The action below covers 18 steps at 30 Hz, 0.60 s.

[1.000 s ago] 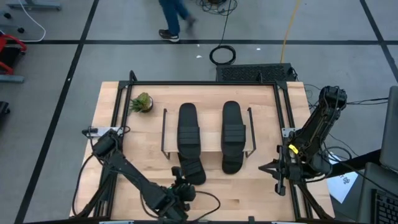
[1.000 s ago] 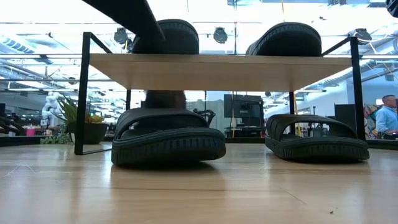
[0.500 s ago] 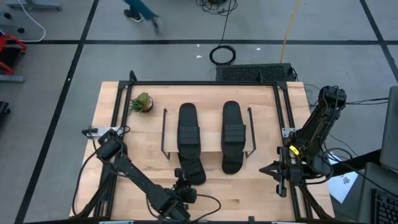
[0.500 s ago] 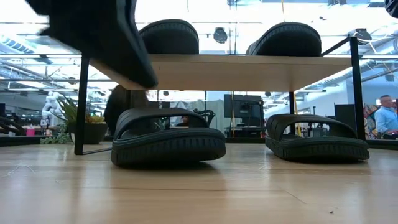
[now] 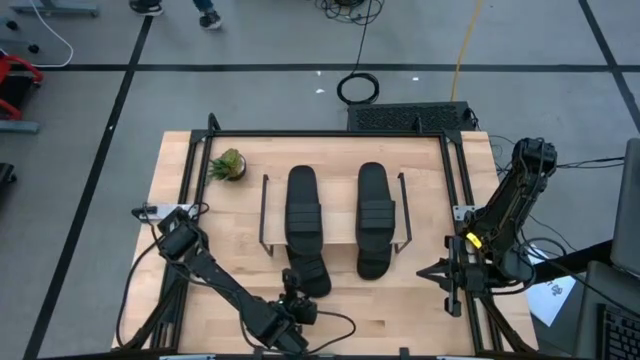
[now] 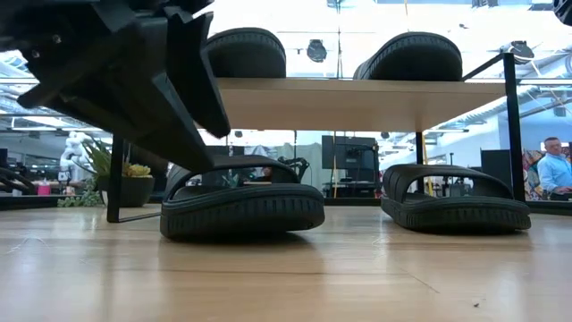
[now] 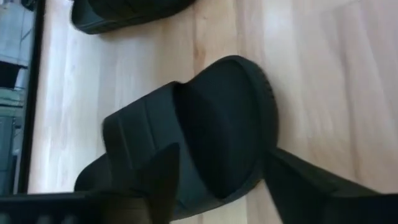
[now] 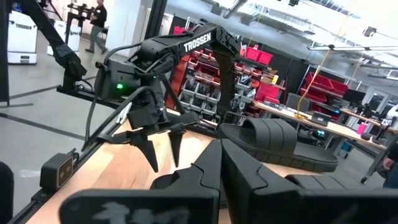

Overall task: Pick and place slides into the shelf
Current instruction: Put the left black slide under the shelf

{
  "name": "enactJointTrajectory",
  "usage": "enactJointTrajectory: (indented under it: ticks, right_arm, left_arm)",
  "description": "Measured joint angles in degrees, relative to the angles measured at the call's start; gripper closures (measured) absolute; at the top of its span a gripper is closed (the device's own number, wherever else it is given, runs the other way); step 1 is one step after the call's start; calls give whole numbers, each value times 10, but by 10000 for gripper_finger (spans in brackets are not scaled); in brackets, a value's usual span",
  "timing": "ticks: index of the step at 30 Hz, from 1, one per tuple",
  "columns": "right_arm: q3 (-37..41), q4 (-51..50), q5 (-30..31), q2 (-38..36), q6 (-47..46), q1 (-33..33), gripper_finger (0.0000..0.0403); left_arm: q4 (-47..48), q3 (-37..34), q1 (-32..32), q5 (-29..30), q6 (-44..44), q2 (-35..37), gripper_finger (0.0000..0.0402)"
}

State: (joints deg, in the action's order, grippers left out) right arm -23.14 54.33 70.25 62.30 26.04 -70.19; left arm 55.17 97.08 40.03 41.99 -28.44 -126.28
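Observation:
The shelf point(image 5: 340, 215) stands mid-table. Two black slides point(image 5: 302, 200) point(image 5: 376, 200) lie on its top board point(image 6: 357, 103). Two more rest sole-down on the table under it, their near ends sticking out: the left one point(image 6: 241, 201) and the right one point(image 6: 456, 201). My left gripper point(image 5: 291, 298) hangs open just above the left lower slide's near end point(image 7: 211, 124), one finger point(image 7: 165, 174) on each side of it, and no touch shows. My right gripper point(image 5: 440, 272) waits shut at the table's right edge, its shut fingers point(image 8: 219, 155) holding nothing.
A small potted plant point(image 5: 228, 165) stands at the far left of the table. Bare wood lies near the front edge, on both sides of my left gripper. People are in the room beyond the table point(image 6: 554, 170).
My left gripper has opened. It has come down a little toward the left lower slide. The slide stays flat on the table under the shelf.

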Motion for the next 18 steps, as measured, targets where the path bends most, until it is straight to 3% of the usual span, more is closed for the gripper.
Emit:
enactJointTrajectory:
  ticks: [4,8,12,18]
  right_arm:
    - [0,-3,0,0,-13,0,403]
    - [0,-3,0,0,-19,0,403]
    - [0,-8,0,0,-28,0,403]
    - [0,-11,0,0,-29,0,403]
  left_arm:
    - [10,0,-10,14,-13,0,113]
    - [19,0,-26,30,-25,0,68]
    - [26,0,-43,19,-38,0,57]
    - [38,1,-64,2,-35,-4,76]
